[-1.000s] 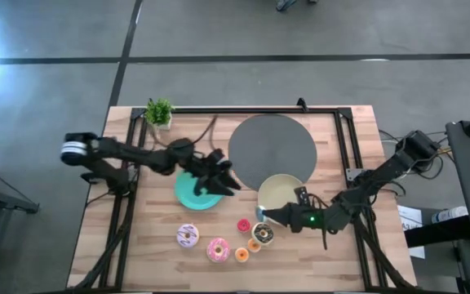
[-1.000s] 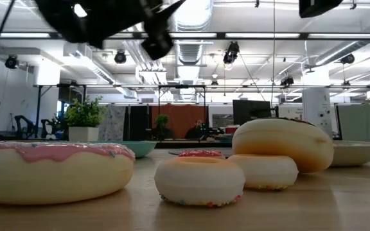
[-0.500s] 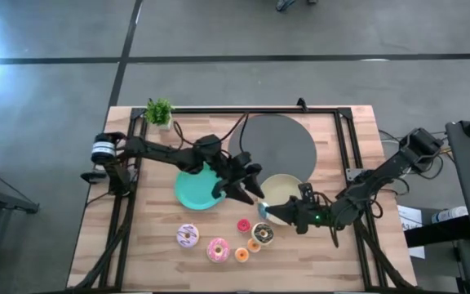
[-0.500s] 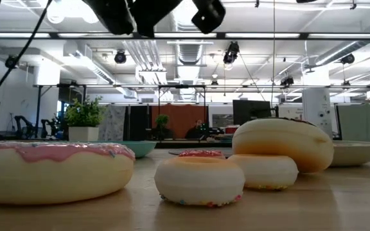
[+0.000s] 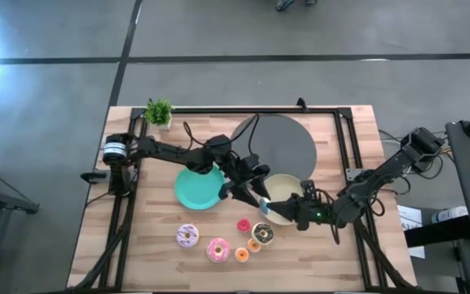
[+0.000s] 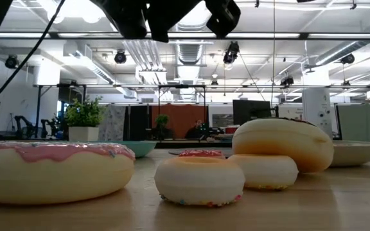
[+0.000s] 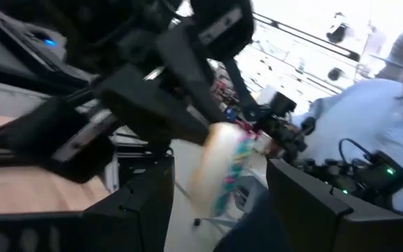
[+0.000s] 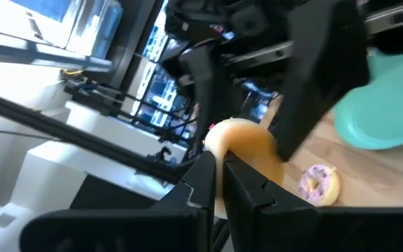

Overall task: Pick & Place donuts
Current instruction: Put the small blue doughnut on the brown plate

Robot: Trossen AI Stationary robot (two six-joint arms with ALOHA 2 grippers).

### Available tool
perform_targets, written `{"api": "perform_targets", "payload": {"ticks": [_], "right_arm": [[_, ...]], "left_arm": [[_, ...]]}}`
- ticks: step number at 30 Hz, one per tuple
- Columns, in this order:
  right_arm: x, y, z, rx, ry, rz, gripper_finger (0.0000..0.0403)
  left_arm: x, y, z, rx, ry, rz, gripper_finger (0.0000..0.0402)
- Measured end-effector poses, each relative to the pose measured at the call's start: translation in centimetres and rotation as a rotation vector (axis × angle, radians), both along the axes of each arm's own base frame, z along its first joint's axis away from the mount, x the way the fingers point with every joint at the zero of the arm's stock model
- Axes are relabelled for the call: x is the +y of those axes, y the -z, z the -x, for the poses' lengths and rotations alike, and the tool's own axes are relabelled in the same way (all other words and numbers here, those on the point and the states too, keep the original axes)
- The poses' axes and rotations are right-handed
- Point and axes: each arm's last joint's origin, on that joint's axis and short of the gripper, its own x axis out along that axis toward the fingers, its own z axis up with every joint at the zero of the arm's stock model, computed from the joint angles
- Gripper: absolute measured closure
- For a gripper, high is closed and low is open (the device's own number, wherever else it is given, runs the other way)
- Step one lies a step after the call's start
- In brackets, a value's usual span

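Up close, pale sprinkled donut point(image 7: 219, 168) pinched in right gripper point(image 5: 263, 207), left gripper point(image 5: 249, 188) spread beside.

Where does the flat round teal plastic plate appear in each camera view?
High view: teal plate left of centre, beside the open left gripper.
Low view: only its rim, behind the pink-iced donut.
Left wrist view: not in it.
Right wrist view: plate beyond the right gripper, which is shut on a small donut.
Shared landmark: the lilac donut lies next to the plate, as in the high view.
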Motion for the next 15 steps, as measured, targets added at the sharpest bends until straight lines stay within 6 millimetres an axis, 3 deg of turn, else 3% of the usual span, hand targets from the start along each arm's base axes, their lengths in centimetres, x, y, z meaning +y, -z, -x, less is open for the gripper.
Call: {"api": "perform_targets", "payload": {"ticks": [7,15], "right_arm": [[-0.21,-0.04,0.12,0.004,0.058,0.011,0.039],[-0.25,0.07,0.11,0.01,0.074,0.004,0.039]], "left_arm": [[-0.01,-0.37,0.13,-0.007,0.015,-0.002,0.022],[0.17,-0.36,0.0,-0.007,-0.005,-0.002,0.0328]]}}
